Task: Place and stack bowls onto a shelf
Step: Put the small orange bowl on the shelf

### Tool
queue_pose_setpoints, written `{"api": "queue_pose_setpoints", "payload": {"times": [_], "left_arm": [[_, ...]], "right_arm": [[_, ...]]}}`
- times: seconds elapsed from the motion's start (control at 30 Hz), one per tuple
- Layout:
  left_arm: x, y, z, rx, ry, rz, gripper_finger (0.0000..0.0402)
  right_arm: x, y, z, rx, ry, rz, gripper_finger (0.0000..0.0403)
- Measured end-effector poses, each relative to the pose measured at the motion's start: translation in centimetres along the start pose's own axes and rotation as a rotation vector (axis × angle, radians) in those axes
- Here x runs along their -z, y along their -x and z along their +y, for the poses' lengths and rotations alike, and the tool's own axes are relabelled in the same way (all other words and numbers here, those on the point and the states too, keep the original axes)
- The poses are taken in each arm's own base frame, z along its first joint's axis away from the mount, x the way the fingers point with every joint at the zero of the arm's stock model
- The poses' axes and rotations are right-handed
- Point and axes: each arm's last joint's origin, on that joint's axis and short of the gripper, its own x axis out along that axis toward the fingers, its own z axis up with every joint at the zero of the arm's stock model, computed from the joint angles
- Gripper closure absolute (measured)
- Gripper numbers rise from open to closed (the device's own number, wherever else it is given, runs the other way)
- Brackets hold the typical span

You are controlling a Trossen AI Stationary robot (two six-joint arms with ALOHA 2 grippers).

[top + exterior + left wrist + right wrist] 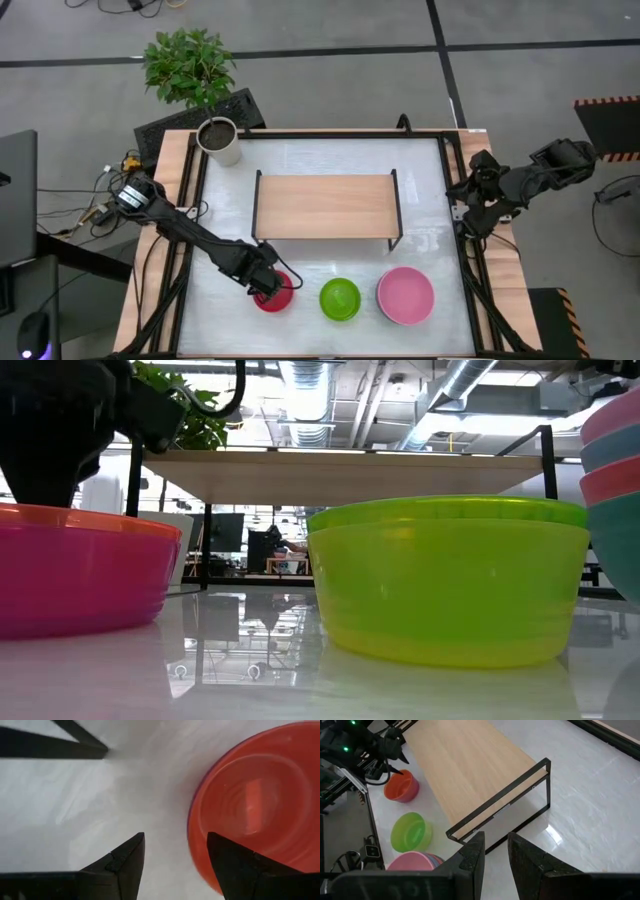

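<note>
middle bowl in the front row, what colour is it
Yellow-green bowl; the low view shows it best.

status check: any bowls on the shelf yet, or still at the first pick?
Done: nothing; the shelf top is bare.
In hand: the left claw, open, straddles the red bowl's rim, one finger inside, not yet closed on it.
Left: the red bowl, green bowl and pink-topped stack all sit on the table. The right claw waits at the table's right edge.
</note>
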Motion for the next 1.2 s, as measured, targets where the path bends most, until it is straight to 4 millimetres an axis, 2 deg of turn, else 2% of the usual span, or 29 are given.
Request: {"api": "queue_pose_setpoints", "payload": {"times": [0.1,0.37,0.7,1.0,1.2], "left_arm": [[0.02,-0.06,0.05,-0.003,0.002,0.001,0.0206],[-0.04,0.4,-0.21,0.012,0.008,0.013,0.0272],[-0.04,0.41,-0.2,0.012,-0.032,0.013,0.0317],[0.07,0.07,-0.31,0.048,-0.044,0.043,0.0394],[0.22,0.08,-0.37,0.065,-0.014,0.087,0.0401]], "right_arm": [[0.0,0.01,-0.01,0.0,0.002,0.0,0.029],[0.0,0.02,-0.01,0.0,0.002,-0.001,0.029],[0.0,0.01,-0.01,0.0,0.002,-0.001,0.029],[0.0,0.01,-0.01,0.0,0.001,-0.001,0.029],[-0.01,0.02,-0.02,0.001,0.002,-0.002,0.029]]}}
